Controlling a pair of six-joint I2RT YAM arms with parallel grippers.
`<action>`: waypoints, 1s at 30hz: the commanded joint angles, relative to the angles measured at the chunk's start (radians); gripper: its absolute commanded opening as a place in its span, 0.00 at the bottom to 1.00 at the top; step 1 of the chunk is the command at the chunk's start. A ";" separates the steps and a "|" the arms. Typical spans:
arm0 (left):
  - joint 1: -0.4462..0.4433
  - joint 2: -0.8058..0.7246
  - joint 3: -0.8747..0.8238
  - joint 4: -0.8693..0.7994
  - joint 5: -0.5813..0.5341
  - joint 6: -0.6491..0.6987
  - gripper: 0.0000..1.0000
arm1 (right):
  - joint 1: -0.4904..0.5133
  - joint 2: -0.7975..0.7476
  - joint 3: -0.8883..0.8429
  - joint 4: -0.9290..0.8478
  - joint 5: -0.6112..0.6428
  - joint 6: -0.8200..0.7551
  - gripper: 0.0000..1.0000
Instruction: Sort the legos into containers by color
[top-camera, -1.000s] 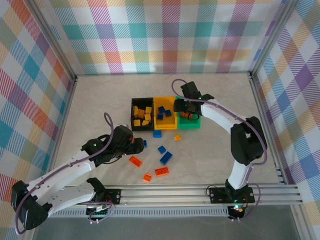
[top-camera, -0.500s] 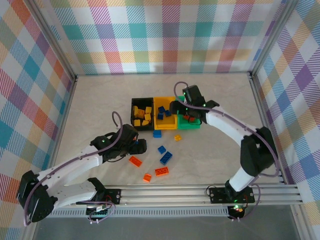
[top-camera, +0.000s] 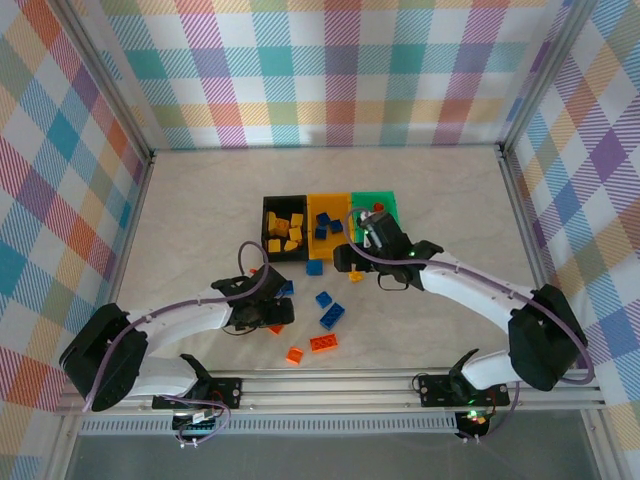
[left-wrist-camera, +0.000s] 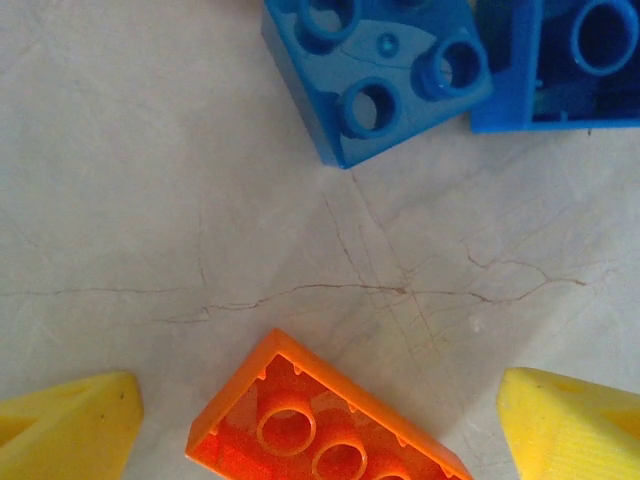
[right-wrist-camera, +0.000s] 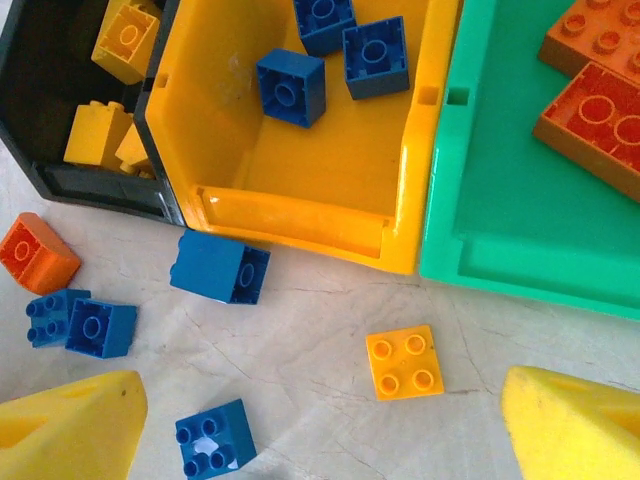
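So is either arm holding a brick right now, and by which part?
Neither. Both sets of jaws stand open: the left over an orange brick, the right over a yellow brick, both lying on the table.

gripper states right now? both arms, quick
Left gripper: open, empty, poised over an orange brick.
Right gripper: open, holding nothing.

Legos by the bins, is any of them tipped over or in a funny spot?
Yes. A blue brick lies on its side on the table, right beside the front wall of the yellow bin. An orange brick near the black bin looks tipped too.
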 joint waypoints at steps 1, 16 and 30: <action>0.004 0.037 -0.026 0.088 0.065 -0.062 0.86 | 0.004 -0.051 -0.019 0.047 -0.005 -0.008 0.91; -0.024 0.058 -0.057 0.093 0.175 -0.084 0.63 | 0.014 -0.080 -0.047 0.042 -0.018 -0.047 0.92; -0.090 0.089 0.077 0.096 0.202 -0.053 0.62 | 0.043 -0.095 -0.069 0.036 -0.029 -0.048 0.92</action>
